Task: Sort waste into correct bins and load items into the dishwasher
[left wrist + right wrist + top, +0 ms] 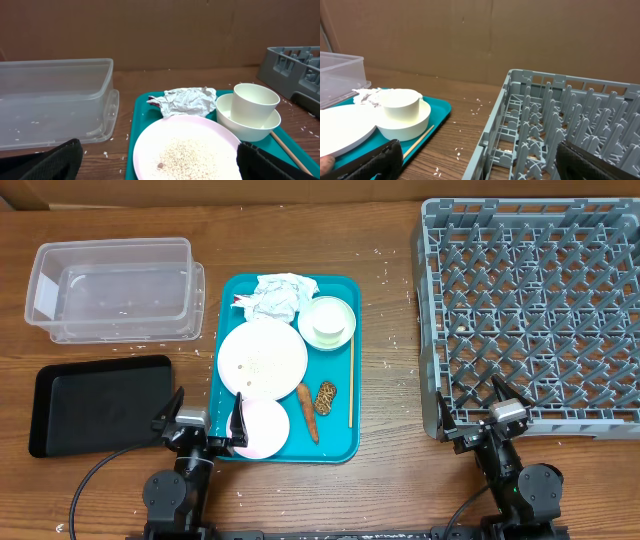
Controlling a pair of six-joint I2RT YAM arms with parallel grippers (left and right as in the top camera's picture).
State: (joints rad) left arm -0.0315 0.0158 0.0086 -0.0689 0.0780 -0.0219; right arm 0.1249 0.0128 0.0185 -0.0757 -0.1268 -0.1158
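Overhead view of a wooden table. All the waste and dishes lie on a teal serving tray (340, 435) in the centre of the frame, so sorting looks not yet begun.

At the tray's top edge is crumpled white paper (277, 295); right of it is a small white cup in a bowl (327, 322); below them is a large plate (262, 358) sprinkled with rice (187, 150); at the bottom is a pale pink bowl (265, 427), with a carrot (308, 411) and a brown lump (326, 395) to its right.

The clear tub (45, 295) is at upper left; the black tray (100, 402) is below it; the grey dish rack (428, 330) fills the upper right.

The left gripper (205, 412) at lower left and the right gripper (470, 402) at lower right both stand wide apart, holding nothing.

The next move probably calls for the left arm to reach over the pink bowl and pinch one piece of waste for a bin.

No brand, label or writing can be read.
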